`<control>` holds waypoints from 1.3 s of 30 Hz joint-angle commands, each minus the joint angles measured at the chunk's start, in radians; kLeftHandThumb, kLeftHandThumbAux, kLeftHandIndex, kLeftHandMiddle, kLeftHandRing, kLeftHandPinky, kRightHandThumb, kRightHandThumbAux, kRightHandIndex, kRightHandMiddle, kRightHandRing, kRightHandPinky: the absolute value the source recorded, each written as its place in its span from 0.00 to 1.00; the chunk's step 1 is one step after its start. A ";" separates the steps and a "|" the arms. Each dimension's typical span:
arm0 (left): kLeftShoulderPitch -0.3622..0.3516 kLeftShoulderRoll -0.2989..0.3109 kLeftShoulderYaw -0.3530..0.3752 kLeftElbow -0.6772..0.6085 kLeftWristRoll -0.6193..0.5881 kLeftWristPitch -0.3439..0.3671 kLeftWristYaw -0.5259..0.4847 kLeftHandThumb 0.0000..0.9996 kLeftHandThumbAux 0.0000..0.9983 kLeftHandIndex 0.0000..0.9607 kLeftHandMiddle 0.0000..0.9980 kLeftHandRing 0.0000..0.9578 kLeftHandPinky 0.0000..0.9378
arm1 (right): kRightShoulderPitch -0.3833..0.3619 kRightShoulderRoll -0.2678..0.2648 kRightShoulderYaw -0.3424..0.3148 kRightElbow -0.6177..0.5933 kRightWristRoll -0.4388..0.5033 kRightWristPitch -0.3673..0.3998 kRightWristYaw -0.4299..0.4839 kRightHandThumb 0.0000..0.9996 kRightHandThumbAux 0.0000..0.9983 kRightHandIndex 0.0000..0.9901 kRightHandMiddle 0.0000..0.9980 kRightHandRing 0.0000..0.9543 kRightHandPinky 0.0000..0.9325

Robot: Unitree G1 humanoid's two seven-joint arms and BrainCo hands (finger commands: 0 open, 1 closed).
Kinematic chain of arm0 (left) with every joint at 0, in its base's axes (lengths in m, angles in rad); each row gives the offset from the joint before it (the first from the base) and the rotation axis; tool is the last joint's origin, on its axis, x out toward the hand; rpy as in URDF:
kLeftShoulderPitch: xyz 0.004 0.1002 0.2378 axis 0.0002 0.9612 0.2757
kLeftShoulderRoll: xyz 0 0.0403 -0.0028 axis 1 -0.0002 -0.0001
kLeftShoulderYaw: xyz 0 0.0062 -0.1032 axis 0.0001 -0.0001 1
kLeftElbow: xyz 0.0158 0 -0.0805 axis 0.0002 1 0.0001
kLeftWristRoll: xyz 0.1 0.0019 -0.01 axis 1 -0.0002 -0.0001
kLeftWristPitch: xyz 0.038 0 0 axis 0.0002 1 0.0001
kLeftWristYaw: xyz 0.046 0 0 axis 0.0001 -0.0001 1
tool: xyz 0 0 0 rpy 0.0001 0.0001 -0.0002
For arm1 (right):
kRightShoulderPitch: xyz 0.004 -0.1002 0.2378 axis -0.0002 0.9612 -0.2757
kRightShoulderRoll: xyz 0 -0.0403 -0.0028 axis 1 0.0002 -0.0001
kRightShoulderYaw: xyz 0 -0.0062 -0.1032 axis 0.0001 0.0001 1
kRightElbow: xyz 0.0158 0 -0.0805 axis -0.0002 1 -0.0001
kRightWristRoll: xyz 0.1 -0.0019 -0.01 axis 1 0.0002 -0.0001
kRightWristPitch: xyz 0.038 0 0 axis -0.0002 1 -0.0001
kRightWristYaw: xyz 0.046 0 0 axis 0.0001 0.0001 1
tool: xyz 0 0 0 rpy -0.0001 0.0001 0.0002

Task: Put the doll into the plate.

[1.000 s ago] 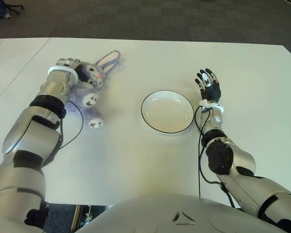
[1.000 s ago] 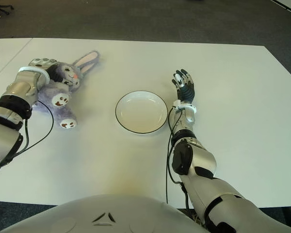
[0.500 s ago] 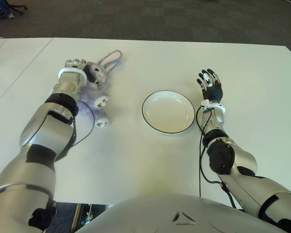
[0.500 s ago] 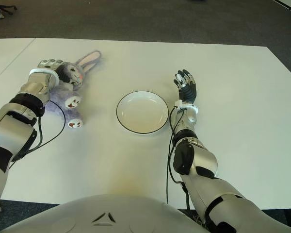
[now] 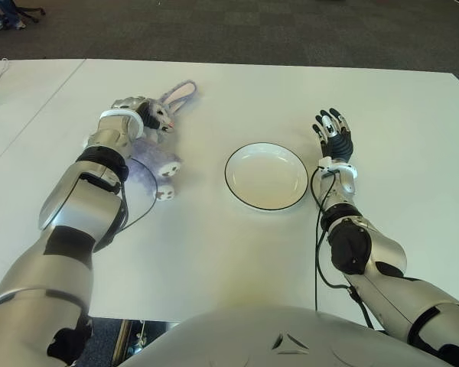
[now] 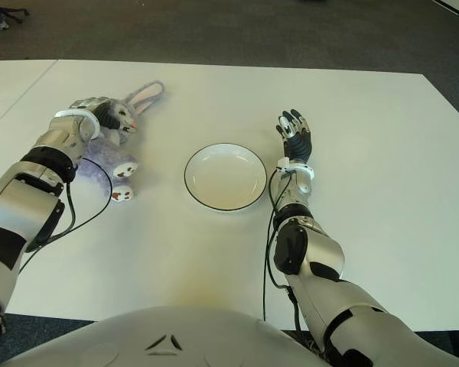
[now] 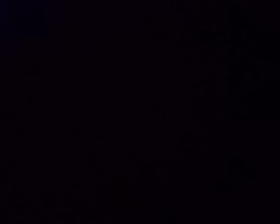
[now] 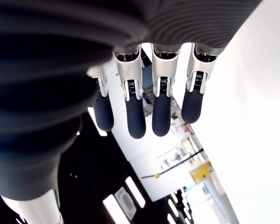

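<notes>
We note left hand (image 5: pixel 131 115) fingers open at doll (image 5: pixel 157 138), left of plate (image 5: pixel 265 176); right hand (image 5: pixel 333 134) fingers apart, right of plate.

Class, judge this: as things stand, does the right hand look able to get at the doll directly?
Probably not. The doll lies on the plate's far left side with the left hand on its head, while the open right hand shows right of the plate.

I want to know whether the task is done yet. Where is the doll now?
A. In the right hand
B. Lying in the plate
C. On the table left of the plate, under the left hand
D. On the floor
C: the doll lies on the table left of the empty plate, with the left hand open at its head.
</notes>
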 commanded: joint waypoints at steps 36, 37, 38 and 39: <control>0.201 -0.103 0.138 0.093 -0.171 -0.020 0.162 0.74 0.70 0.46 0.77 0.83 0.86 | 0.210 0.047 -0.012 0.126 0.007 0.110 -0.089 0.11 0.79 0.20 0.24 0.24 0.25; 0.201 -0.103 0.139 0.093 -0.171 -0.022 0.164 0.74 0.70 0.46 0.77 0.83 0.86 | 0.210 0.047 -0.013 0.125 0.008 0.109 -0.089 0.11 0.79 0.20 0.24 0.24 0.25; 0.201 -0.103 0.139 0.093 -0.170 -0.023 0.165 0.74 0.70 0.46 0.77 0.83 0.86 | 0.210 0.047 -0.013 0.125 0.009 0.109 -0.088 0.11 0.79 0.20 0.24 0.24 0.25; 0.202 -0.103 0.140 0.093 -0.169 -0.023 0.165 0.74 0.70 0.46 0.77 0.83 0.85 | 0.210 0.047 -0.014 0.125 0.009 0.108 -0.088 0.11 0.79 0.20 0.24 0.24 0.26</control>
